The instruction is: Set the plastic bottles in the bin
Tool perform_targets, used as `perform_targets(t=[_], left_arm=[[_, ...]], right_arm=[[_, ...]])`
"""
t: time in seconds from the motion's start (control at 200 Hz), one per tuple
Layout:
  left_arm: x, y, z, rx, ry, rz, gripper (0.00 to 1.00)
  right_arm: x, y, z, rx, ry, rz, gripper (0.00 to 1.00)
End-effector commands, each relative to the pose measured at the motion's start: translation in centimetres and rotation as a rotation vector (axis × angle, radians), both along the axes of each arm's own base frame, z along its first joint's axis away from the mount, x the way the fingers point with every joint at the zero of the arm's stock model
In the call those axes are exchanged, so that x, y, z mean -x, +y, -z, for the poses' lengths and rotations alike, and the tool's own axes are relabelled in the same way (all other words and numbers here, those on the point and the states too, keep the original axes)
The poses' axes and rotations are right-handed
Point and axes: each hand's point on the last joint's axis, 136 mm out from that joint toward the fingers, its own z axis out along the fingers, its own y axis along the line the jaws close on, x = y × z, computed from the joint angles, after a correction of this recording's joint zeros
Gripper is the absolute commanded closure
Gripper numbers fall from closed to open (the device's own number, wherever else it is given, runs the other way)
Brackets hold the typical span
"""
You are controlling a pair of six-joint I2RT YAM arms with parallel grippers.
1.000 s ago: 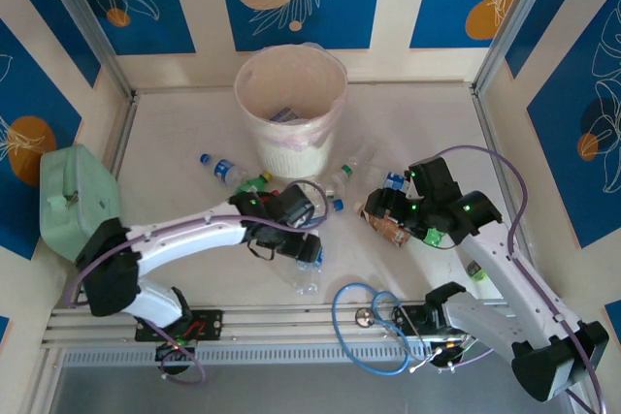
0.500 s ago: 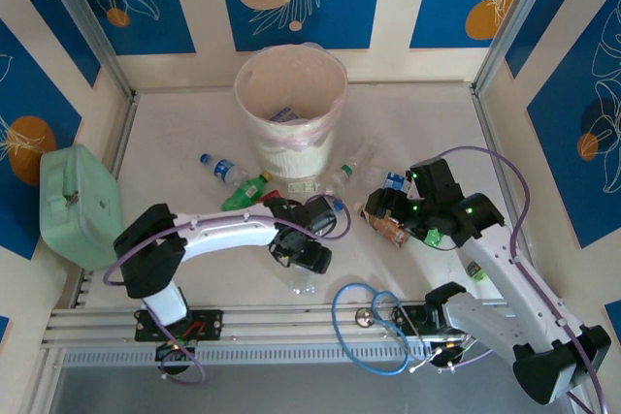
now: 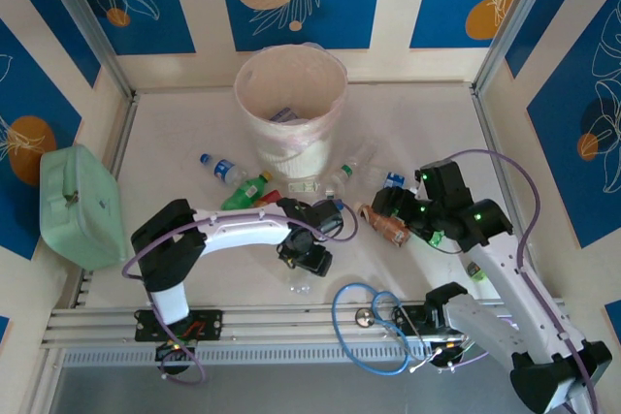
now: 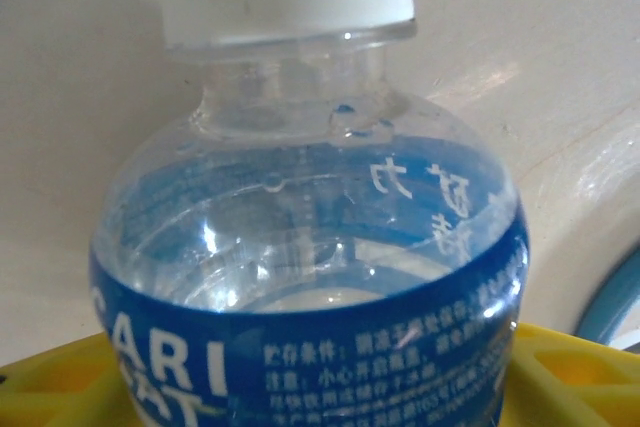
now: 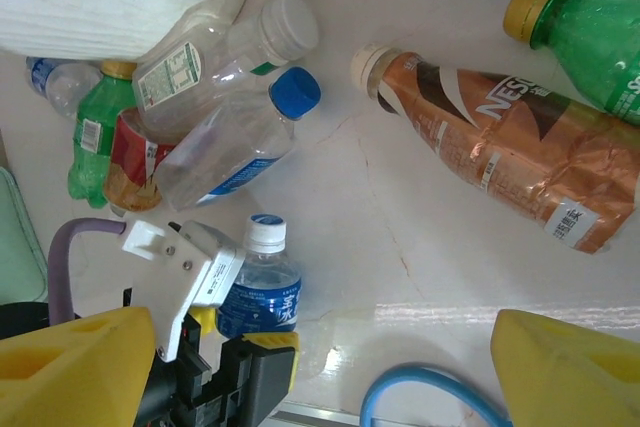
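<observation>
A clear plastic bottle (image 4: 310,277) with a blue label and a white cap lies on the table near the front edge, also seen from the right wrist (image 5: 262,287). My left gripper (image 3: 309,259) is closing, its yellow fingers (image 4: 60,387) on either side of the bottle but not yet gripping it. The bin (image 3: 254,133), round and whitish with a pink liner, stands at the back centre. More bottles lie in front of it: a green one (image 3: 247,189), a blue-capped one (image 5: 240,142) and a red-labelled one (image 5: 135,162). My right gripper (image 5: 330,362) hangs open over the table, nothing between its fingers.
A brown Nescafe bottle (image 5: 500,157) and a green bottle with a yellow cap (image 5: 590,27) lie under the right arm. A mint-green case (image 3: 78,203) stands at the left wall. A blue cable loop (image 3: 369,322) lies by the front rail.
My left arm has swung its gripper toward the front edge, over the blue-labelled bottle, and the jaws have narrowed around it. The right gripper has barely moved.
</observation>
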Motion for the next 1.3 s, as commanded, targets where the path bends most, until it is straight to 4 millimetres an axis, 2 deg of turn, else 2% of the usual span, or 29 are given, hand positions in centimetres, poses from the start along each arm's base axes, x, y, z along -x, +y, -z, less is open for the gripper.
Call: perform_targets(t=[0.0,0.14,0.275,0.625,0.795,0.99,1.296], left_arm=[[0.2,0.1,-0.8,-0.027,-0.02,0.014,0.34],[0.1,0.4,-1.7,-0.042,-0.058,0.018,0.39],[0.1,0.1,-3.3,-0.023,-0.09,0.028,0.41],[-1.4,-1.6,-10.3,0.138,-0.218,0.002,0.42],[-1.4,-2.3,-12.2,0.215,-0.239,0.018,0.43],[-1.6,-2.2,-14.1,0.235,-0.267,0.026,0.44],[-2.8,-3.4,-19.9,0.335,-0.363,0.039,0.44]], right_arm=[[0.7,-0.2,0.2,-0.014,0.013,-0.008,0.12],[0.8,-0.7,0.0,-0.008,0.015,0.002,0.13],[0.9,-1.2,-0.3,-0.013,0.0,0.017,0.13],[-0.2,-1.6,-1.3,-0.033,-0.023,0.054,0.14],[-0.7,-1.6,-1.9,-0.037,-0.038,0.06,0.14],[-0.7,-1.5,-1.6,-0.046,-0.03,0.063,0.14],[-0.8,-1.6,-2.2,-0.042,-0.045,0.062,0.14]])
